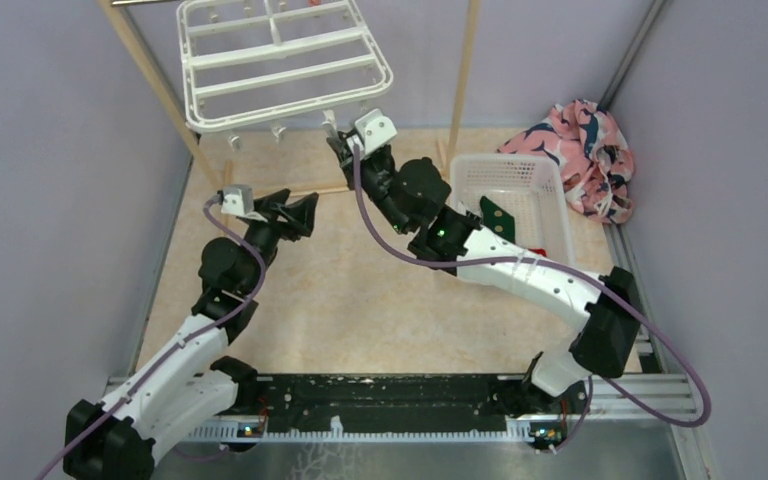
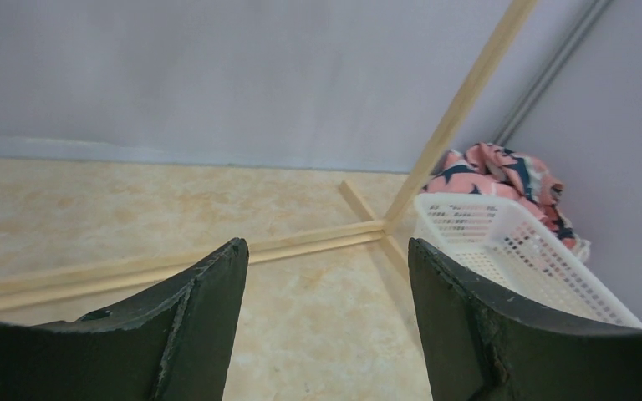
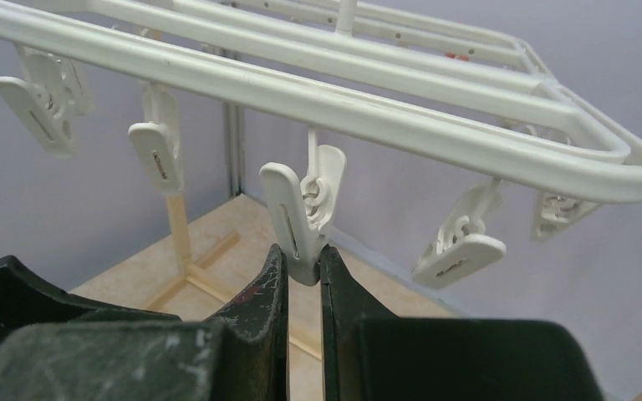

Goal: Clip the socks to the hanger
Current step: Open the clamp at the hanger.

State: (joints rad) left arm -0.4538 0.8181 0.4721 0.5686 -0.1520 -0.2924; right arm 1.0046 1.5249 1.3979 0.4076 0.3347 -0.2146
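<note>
I see no sock on the hanger [image 3: 368, 115]. Its rails and every clip I can make out hang bare, so by my reckoning none of the three is clipped yet. The green sock [image 1: 500, 216] lies in the basket [image 1: 510, 175], on the floor to the right of the arms. A scrap of red [image 1: 538, 250] at the basket's near end is probably the red sock. The black sock I cannot find in any view; it may be hidden under the right arm or deeper in the basket.

The hanger hangs from the rack at the far side, above the floor, with a row of clips along its near rail. The right gripper [image 3: 303, 261] is raised to that rail, and its fingers are drawn close onto the lower tip of one clip [image 3: 297, 200], pinching it from both sides. There is no fabric between them, so this reads to me as handling the clip, not attaching anything.

The left gripper [image 1: 298, 210] hovers low over the floor, left of the basket and below the hanger. Its fingers are spread wide and hold nothing. Past them its wrist view shows a rack pole [image 2: 460, 109], the basket and the cloth heap [image 1: 582, 150] in the far right corner.

All the work is ahead as I judge it: fetch each sock from the basket, lift it to a clip, squeeze the clip open and let it bite the cuff, three times over.
</note>
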